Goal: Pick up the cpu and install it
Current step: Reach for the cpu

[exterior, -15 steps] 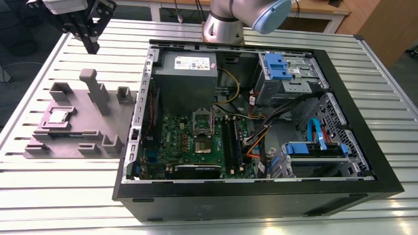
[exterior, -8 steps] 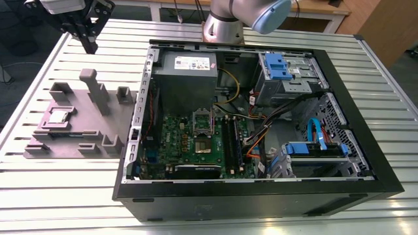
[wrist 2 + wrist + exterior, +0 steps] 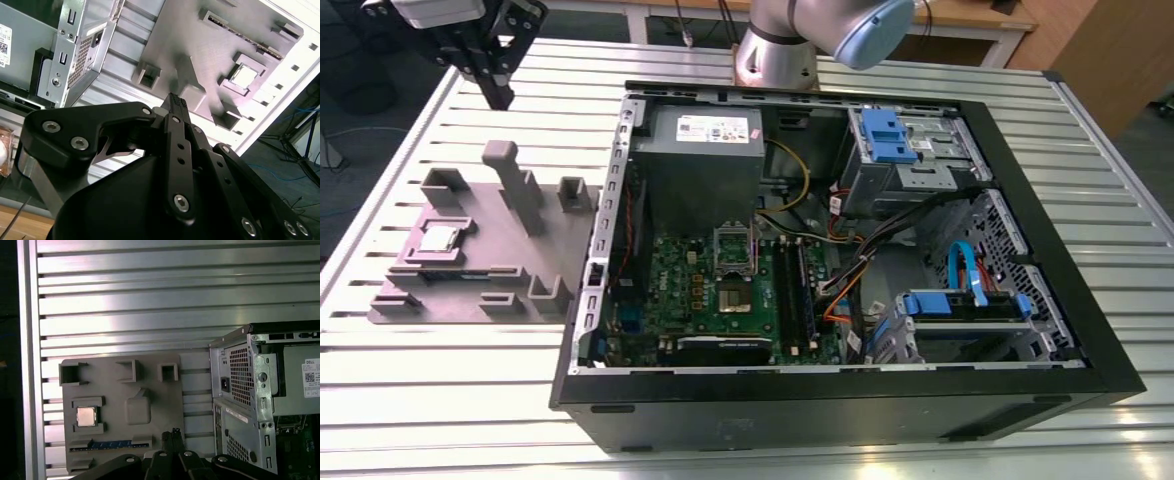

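My slatted metal table [image 3: 454, 400] carries a grey tray [image 3: 487, 250]. The cpu [image 3: 440, 238] lies in a tray pocket, with the open computer case [image 3: 854, 410] just beside the tray. My pincer [image 3: 498, 100] hangs clenched and empty near the tray.

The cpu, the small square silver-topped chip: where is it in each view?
Exterior view: cpu in a pocket of the grey plastic holder plate, toward the exterior view's left.
First wrist view: cpu in the same plate pocket.
Second wrist view: cpu, same pocket.
Shared landmark: the holder plate.
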